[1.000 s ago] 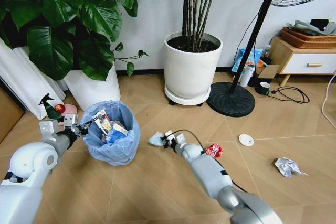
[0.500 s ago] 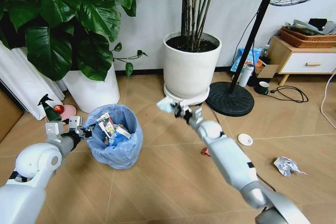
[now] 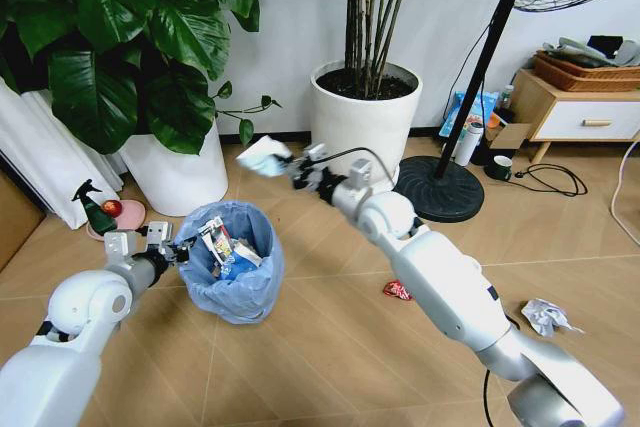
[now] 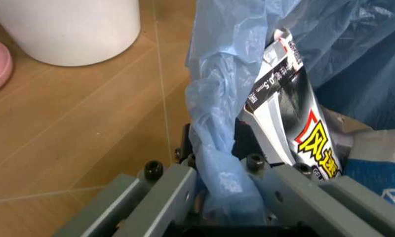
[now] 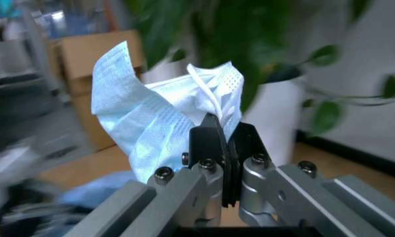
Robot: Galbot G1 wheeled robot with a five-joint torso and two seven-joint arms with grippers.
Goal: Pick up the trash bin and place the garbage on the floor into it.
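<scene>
The trash bin (image 3: 238, 272), lined with a crinkly light blue bag, hangs just off the floor (image 3: 320, 347) with wrappers and packets inside. My left gripper (image 3: 181, 249) is shut on the bin's rim; in the left wrist view its jaws (image 4: 217, 165) pinch the blue bag beside a printed packet (image 4: 296, 118). My right gripper (image 3: 296, 170) is raised above and just beyond the bin, shut on a pale blue face mask (image 3: 263, 156); the mask (image 5: 151, 116) sticks up from the closed fingers (image 5: 211, 143). A red wrapper (image 3: 397, 290) and a crumpled white paper (image 3: 545, 316) lie on the floor at right.
Two large white plant pots (image 3: 365, 132) (image 3: 178, 175) stand against the back wall. A fan's black base (image 3: 440, 191) and pole are right of them, with a wooden cabinet (image 3: 575, 115) and a black cable (image 3: 550, 183) beyond. A green spray bottle (image 3: 96, 209) sits at left.
My right arm has swung up and left from near the floor, carrying the mask to a point above the bin. The left gripper keeps its hold on the rim.
</scene>
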